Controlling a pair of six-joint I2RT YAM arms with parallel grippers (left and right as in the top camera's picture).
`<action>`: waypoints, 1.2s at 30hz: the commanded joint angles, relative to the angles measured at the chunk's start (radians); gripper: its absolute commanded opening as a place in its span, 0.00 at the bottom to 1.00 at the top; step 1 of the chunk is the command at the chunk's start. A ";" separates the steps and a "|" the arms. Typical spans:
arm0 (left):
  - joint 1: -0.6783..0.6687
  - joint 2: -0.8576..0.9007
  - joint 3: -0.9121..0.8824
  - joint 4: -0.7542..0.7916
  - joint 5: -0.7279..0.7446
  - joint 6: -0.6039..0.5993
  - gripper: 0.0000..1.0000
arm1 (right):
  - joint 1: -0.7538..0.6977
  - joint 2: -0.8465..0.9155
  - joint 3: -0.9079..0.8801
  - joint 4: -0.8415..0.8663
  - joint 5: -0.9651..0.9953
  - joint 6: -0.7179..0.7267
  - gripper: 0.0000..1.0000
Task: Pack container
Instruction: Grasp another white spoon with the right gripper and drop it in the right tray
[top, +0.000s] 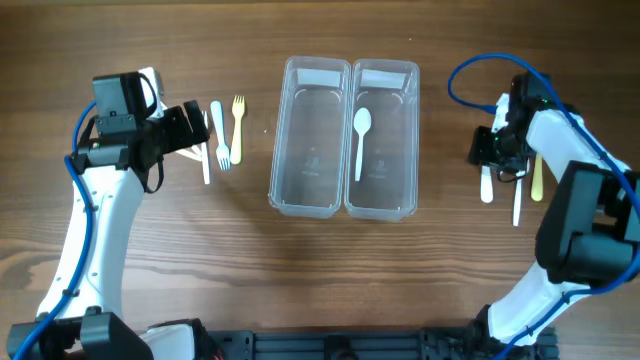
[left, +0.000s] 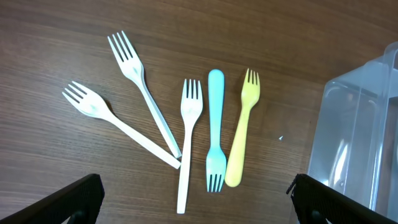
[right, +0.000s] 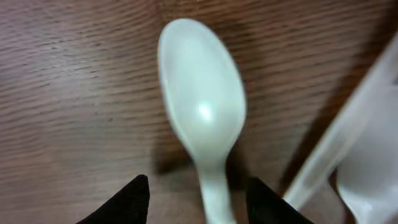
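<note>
Two clear containers stand side by side mid-table. The left container (top: 310, 140) is empty; the right container (top: 395, 150) holds one white spoon (top: 362, 130). My left gripper (left: 196, 199) is open above three white forks (left: 189, 124), a blue fork (left: 215, 124) and a yellow fork (left: 244, 130) lying on the table. My right gripper (right: 199, 193) is low over the table and open. Its fingers straddle the handle of a white spoon (right: 202, 106) with a gap on each side. In the overhead view that spoon (top: 487, 185) lies under the gripper.
A yellow spoon (top: 537, 178) and another white utensil (top: 517, 200) lie just right of the straddled spoon. The edge of the left container (left: 360, 124) shows at the right of the left wrist view. The forks (top: 222, 140) lie left of the containers.
</note>
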 joint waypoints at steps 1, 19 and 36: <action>0.004 0.002 0.017 -0.012 0.020 -0.017 1.00 | 0.000 0.040 0.003 0.008 0.002 -0.009 0.50; 0.004 0.002 0.017 -0.015 0.020 -0.017 1.00 | 0.002 -0.006 0.105 -0.080 -0.096 0.029 0.04; 0.004 0.002 0.017 -0.015 0.019 -0.017 1.00 | 0.422 -0.144 0.172 -0.015 -0.179 0.254 0.04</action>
